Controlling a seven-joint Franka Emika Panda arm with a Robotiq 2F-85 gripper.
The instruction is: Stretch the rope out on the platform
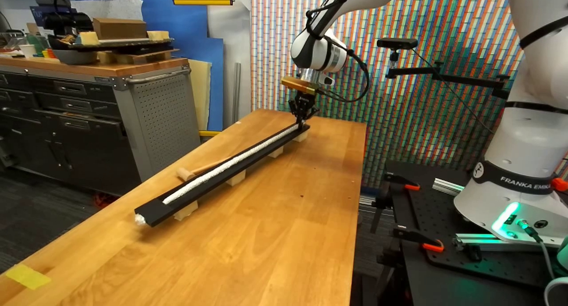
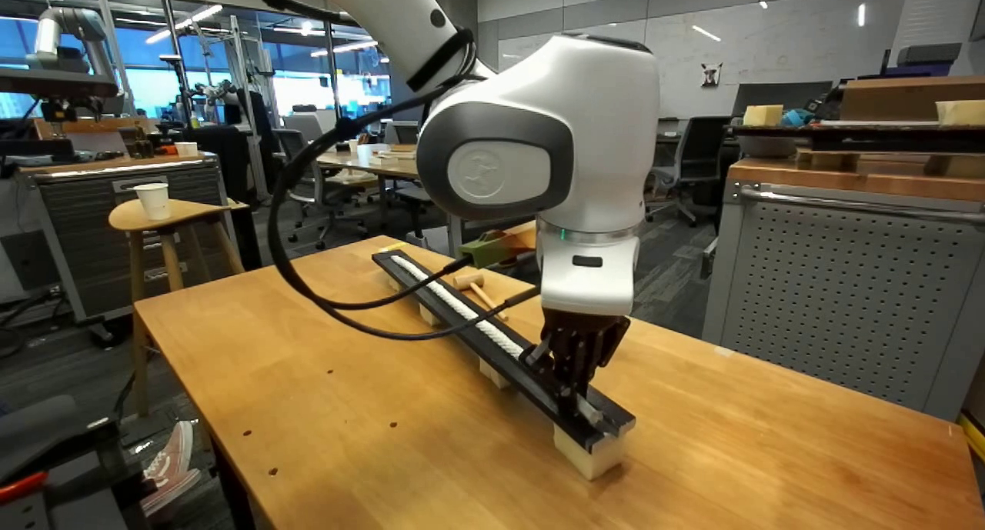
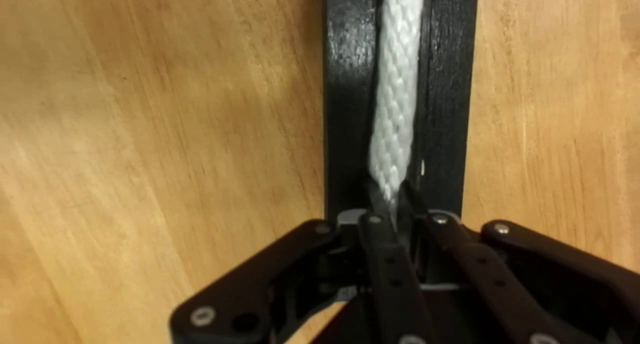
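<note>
Gripper point(image 3: 391, 196) up front in the wrist view has its jaws pinching the rope point(image 3: 398, 79) near one end of the bar point(image 3: 350, 114); you can see it neck down between them. Rope lies lengthwise in the grooved bar, close to straight, and in an exterior view its other end point(image 1: 171, 198) pokes out through the bar's opposite end. Looks like soft, light braid, so I'd guess it pulls fine, won't push, and shrugs off a hard squeeze. Best grab imo: right by the tip, pulling lengthwise.
</note>
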